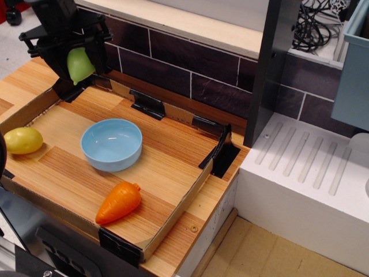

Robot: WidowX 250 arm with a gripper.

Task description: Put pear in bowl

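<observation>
The light green pear (79, 64) hangs in my black gripper (75, 60), which is shut on it and holds it up in the air over the tray's far left corner. The light blue bowl (112, 143) sits empty on the wooden tray floor, below and to the right of the pear. The gripper's fingers flank the pear on both sides, and the pear's upper part is hidden between them.
A yellow rounded fruit (23, 140) lies at the tray's left edge. An orange carrot (119, 202) lies near the front edge. The cardboard-walled tray (173, 202) has black corner clips. A dark tiled wall stands behind, and a white drainboard (305, 173) lies to the right.
</observation>
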